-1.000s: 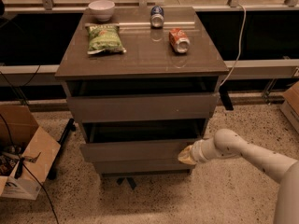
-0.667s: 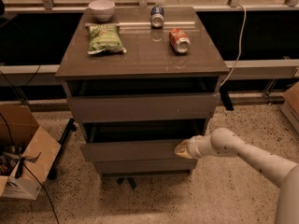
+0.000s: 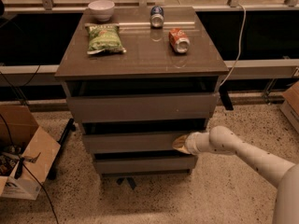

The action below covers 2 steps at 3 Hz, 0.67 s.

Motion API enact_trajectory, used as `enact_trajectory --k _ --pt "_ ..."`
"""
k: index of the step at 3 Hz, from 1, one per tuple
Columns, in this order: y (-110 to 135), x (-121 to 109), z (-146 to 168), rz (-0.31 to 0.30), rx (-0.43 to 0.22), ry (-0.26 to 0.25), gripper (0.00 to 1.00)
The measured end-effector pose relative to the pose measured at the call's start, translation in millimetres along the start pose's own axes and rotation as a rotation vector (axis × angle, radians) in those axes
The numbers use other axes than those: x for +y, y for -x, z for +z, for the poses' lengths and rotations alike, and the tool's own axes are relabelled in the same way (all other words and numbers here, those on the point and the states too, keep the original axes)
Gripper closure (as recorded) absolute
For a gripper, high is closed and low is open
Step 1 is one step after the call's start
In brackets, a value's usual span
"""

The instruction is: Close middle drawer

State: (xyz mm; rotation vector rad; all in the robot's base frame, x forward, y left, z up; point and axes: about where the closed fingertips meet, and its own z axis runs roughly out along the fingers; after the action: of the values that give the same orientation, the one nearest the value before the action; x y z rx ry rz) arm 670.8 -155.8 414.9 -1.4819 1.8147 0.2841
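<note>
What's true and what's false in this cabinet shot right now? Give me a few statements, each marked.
1. The hand is low down at the front of the middle drawer, near its right end. True.
2. The green bag lies inside the middle drawer. False: it lies on top of the cabinet, towards the left.
3. A white bowl sits at the back left of the cabinet top. True.
4. The red can stands upright. False: it lies on its side on the cabinet top.
5. The hand is holding the blue can. False: that can is at the back of the cabinet top, far from the hand.
</note>
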Motion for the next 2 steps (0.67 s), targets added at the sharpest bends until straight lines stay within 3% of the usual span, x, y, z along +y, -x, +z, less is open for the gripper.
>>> enact_trajectory --k 2 --pt "1.4 3.0 3.9 0.000 -0.003 0.007 0.30"
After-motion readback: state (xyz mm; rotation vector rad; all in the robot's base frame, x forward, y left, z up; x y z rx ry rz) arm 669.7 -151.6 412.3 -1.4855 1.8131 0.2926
